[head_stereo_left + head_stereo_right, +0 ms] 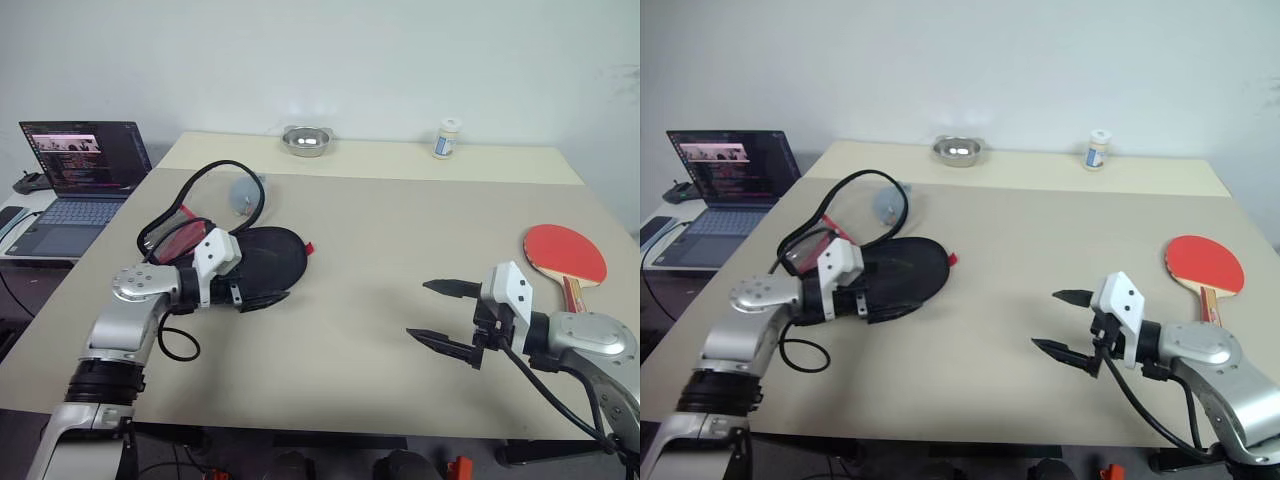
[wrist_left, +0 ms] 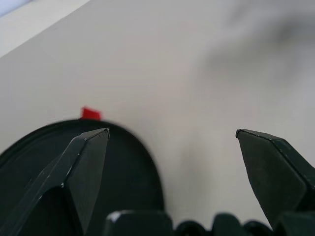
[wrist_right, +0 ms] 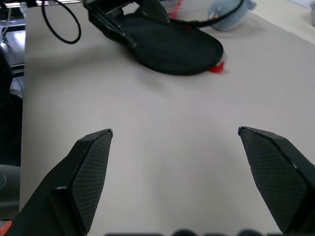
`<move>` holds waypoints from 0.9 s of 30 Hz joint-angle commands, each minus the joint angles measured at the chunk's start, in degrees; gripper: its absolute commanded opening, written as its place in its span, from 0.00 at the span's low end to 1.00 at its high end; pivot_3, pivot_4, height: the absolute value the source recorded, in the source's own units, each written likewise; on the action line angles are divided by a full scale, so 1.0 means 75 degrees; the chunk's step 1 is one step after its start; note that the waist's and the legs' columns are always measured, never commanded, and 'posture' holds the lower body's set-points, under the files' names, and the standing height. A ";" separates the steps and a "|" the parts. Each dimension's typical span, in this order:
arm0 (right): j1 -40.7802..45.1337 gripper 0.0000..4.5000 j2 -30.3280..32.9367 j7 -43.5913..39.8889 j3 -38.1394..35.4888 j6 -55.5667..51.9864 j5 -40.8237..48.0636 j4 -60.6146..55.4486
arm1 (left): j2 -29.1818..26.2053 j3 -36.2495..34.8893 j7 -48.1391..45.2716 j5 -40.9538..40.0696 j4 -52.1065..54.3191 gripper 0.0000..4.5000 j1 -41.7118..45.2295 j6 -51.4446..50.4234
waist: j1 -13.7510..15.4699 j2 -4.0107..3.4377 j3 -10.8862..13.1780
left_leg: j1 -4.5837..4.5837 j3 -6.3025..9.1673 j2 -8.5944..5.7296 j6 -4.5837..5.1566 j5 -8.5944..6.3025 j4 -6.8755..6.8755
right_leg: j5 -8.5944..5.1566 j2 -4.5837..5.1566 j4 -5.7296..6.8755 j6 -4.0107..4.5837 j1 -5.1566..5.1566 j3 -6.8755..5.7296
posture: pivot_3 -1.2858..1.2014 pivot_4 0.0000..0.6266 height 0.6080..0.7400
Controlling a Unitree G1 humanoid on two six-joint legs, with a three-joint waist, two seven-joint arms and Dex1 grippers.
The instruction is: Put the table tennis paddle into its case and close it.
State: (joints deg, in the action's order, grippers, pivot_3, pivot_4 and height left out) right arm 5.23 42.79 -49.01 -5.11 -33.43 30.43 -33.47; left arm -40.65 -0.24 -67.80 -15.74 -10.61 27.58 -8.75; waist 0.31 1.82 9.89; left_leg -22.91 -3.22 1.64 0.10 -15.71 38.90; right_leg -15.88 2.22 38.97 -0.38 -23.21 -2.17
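The table tennis paddle [image 1: 565,252] lies red face up at the table's right edge, handle toward me. On the left lies the case [image 1: 270,255], black side up, with a red part [image 1: 185,238], a black cord loop [image 1: 215,180] and a pale fluffy charm [image 1: 243,193] behind it. My left gripper [image 1: 262,282] is open at the case's near edge, one finger [image 2: 88,162] over the black fabric, the other [image 2: 270,167] over bare table; nothing is held. My right gripper [image 1: 418,309] hangs open and empty over the table, left of the paddle, pointing toward the case [image 3: 172,44].
An open laptop [image 1: 80,170] stands on a side table at the far left. A metal bowl [image 1: 306,140] and a small white bottle [image 1: 446,138] stand along the back of the table [image 1: 360,380]. Bare tabletop lies between case and paddle.
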 commanded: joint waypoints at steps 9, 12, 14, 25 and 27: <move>-0.0548 1.00 0.0537 -0.0128 -0.0602 -0.0152 0.0473 -0.0890 | 0.0078 0.0204 -0.0108 0.0213 -0.0629 1.00 0.0633 0.0494 | -0.0036 0.0002 -0.0001 | 0.0003 0.0000 -0.0001 0.0000 0.0000 0.0001 | 0.0000 -0.0004 0.0003 -0.0001 0.0001 0.0000 | 0.52 0.24 1.00; -0.0417 1.00 0.0721 -0.0030 -0.0949 -0.0533 0.1028 -0.1284 | 0.0059 0.0295 -0.0214 0.0383 -0.1196 1.00 0.0822 0.0861 | -0.0038 0.0002 -0.0001 | 0.0003 -0.0001 -0.0002 0.0000 0.0000 0.0001 | 0.0000 -0.0004 0.0003 -0.0001 0.0001 0.0000 | 0.52 0.24 1.00; -0.0213 1.00 0.0841 0.0108 -0.1231 -0.0773 0.1389 -0.1402 | 0.0013 0.0449 -0.0201 0.0736 -0.1752 1.00 0.0990 0.1318 | -0.0042 0.0002 -0.0001 | 0.0004 -0.0001 0.0000 0.0000 0.0000 0.0000 | 0.0000 -0.0005 0.0002 -0.0001 0.0001 0.0000 | 0.52 0.24 1.00; 0.0016 1.00 0.0996 0.0724 -0.1446 -0.1187 0.1820 -0.1632 | -0.0596 0.0573 -0.1129 0.1391 -0.4511 1.00 0.2207 0.2618 | -0.0038 0.0022 0.0007 | -0.0001 -0.0001 -0.0003 0.0002 -0.0001 0.0000 | 0.0000 -0.0005 -0.0002 -0.0001 -0.0001 -0.0003 | 0.52 0.24 1.00; 0.0043 1.00 0.0991 0.0775 -0.1400 -0.1201 0.1822 -0.1642 | -0.0672 0.0633 -0.1432 0.1399 -0.4679 1.00 0.2212 0.2624 | -0.0040 0.0023 0.0007 | -0.0002 -0.0001 -0.0003 0.0002 -0.0001 0.0000 | 0.0000 -0.0004 -0.0002 -0.0001 0.0000 -0.0004 | 0.52 0.24 1.00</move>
State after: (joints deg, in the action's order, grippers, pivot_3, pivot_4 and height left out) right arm 5.14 49.49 -43.61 -14.52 -42.59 43.01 -44.14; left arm -44.55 5.13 -76.62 -5.25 -44.98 43.26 10.12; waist 0.01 1.99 9.94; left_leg -22.92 -3.24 1.62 0.11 -15.72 38.91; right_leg -15.88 2.19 38.95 -0.39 -23.21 -2.19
